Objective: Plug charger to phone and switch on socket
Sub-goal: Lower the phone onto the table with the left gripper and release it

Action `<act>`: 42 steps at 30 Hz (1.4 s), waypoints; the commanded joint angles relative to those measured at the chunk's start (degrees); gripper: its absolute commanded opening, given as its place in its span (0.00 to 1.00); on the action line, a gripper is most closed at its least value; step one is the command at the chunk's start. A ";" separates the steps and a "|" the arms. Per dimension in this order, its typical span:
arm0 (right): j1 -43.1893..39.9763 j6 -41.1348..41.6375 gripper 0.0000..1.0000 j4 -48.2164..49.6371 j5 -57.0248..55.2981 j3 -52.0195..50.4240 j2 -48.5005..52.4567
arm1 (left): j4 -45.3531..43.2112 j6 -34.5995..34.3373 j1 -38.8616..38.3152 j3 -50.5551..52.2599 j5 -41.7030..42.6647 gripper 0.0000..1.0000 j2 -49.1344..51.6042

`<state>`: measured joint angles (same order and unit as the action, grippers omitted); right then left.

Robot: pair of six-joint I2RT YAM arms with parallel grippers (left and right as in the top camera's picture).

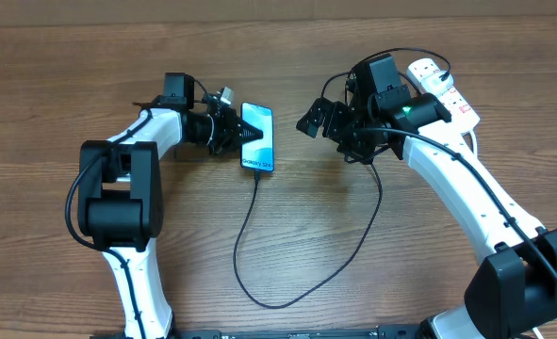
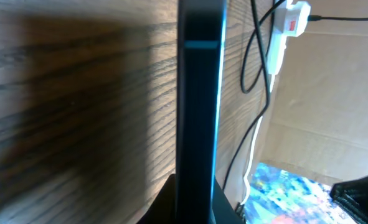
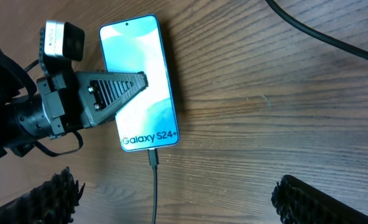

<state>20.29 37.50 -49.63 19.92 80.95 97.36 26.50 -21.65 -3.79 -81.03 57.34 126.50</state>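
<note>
**Ana:** Looking down from above, where is the phone?

**Ben:** The phone [image 1: 258, 137] is held just above the worktop [image 1: 52, 282] with its screen up, a bit left of the middle. The left gripper [image 1: 248, 135] is pinching its left side.

**Ana:** And the charger?

**Ben:** The charger [image 1: 237, 247] comes out of the phone's bottom end. It makes a big loop toward the near edge and goes back up under the right arm. The socket [image 1: 445, 89] is far right, behind that arm. The right gripper [image 1: 323, 127] hangs between phone and socket, spread wide, holding nothing.

**Ana:** What does the left wrist see?

**Ben:** The phone's thin side, very close, right in the middle. Far behind it is the socket with a red switch and its white cord [image 2: 255, 143].

**Ana:** And the right wrist?

**Ben:** The phone from above, with "Galaxy S24+" near the bottom. One finger [image 3: 118, 87] of the left gripper lies on the screen. The charger's tip sits in the phone's bottom edge. The right gripper's own fingers are far apart at the two bottom corners.
</note>
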 commanded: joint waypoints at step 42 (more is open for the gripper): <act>-0.11 -2.05 1.00 -1.25 -1.07 0.39 0.20 | 12.22 5.44 6.88 -0.92 -29.44 0.45 -0.22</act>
<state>20.27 36.03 -50.98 19.42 80.95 97.36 36.88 -17.91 1.21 -82.96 39.20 124.57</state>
